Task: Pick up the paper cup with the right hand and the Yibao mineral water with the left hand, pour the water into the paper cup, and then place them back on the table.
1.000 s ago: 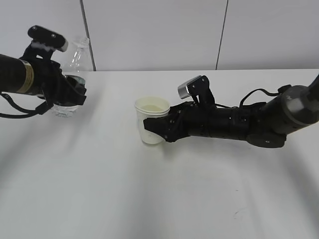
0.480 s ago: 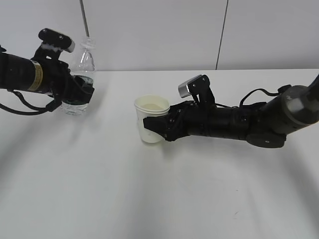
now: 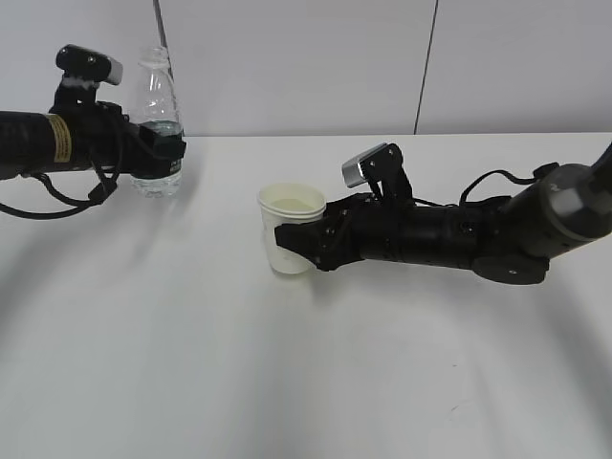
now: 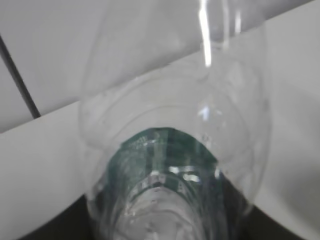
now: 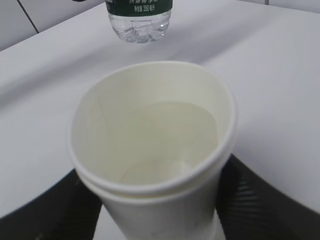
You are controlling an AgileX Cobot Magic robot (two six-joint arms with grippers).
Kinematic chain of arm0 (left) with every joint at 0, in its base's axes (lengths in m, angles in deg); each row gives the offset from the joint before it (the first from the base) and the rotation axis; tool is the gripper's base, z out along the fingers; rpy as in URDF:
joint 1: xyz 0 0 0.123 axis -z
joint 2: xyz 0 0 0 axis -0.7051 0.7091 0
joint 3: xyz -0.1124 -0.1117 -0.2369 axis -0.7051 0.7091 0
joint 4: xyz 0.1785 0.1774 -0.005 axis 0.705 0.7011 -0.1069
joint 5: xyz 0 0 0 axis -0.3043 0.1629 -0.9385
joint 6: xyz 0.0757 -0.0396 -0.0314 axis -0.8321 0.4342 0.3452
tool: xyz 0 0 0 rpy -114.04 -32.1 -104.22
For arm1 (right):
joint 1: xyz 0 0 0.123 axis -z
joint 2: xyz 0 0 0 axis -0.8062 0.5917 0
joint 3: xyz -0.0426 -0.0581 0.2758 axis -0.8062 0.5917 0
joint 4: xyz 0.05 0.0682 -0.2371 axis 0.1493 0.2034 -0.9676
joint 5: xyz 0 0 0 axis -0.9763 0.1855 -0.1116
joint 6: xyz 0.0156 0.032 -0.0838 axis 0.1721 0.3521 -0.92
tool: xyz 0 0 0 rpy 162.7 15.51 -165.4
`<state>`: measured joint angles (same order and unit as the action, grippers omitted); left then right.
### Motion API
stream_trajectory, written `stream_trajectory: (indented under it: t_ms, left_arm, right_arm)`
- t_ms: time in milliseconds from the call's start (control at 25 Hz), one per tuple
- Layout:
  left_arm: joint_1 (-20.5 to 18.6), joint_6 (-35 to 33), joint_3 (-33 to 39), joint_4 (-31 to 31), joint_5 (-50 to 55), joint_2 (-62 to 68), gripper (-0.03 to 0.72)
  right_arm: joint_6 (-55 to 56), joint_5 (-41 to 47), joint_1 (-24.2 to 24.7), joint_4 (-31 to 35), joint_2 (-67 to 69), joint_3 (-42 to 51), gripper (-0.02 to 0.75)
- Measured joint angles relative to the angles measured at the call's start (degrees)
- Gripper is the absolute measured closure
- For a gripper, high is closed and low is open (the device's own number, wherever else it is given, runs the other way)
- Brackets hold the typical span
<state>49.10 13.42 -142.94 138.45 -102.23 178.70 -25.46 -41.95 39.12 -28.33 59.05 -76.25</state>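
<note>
Bottle [image 3: 158, 124] is going upright again vs a sec ago, my left claw [image 3: 163, 158] clamping its label at far left of the table [image 3: 306, 382]. Cup [image 3: 290, 229] w/ water is sitting mid-table, right claw [image 3: 296, 244] gripping it. Pour's looking done; set-down pending. Plenty of room around both.

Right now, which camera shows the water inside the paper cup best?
The right wrist view: it looks down into the paper cup, showing the water surface. The exterior view shows only its side and rim; the left wrist view misses it.
</note>
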Motion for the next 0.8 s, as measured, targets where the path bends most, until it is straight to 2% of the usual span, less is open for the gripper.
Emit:
stream_trajectory:
  t_ms: [240, 520, 800]
  left_arm:
    - [-1.0, -6.8, -0.1, -7.1, -5.2, 2.5, 0.377]
    - [-1.1, -11.7, -0.1, -11.0, -8.8, 6.3, 0.377]
    - [-1.2, -14.5, -0.1, -15.1, -11.2, 9.4, 0.377]
  right_arm:
    - [-0.1, 0.0, 0.0, 1.5, 0.0, 0.0, 0.226]
    - [-0.9, 0.0, 0.0, 2.8, 0.0, 0.0, 0.226]
    - [-2.8, 0.0, 0.0, 7.2, 0.0, 0.0, 0.226]
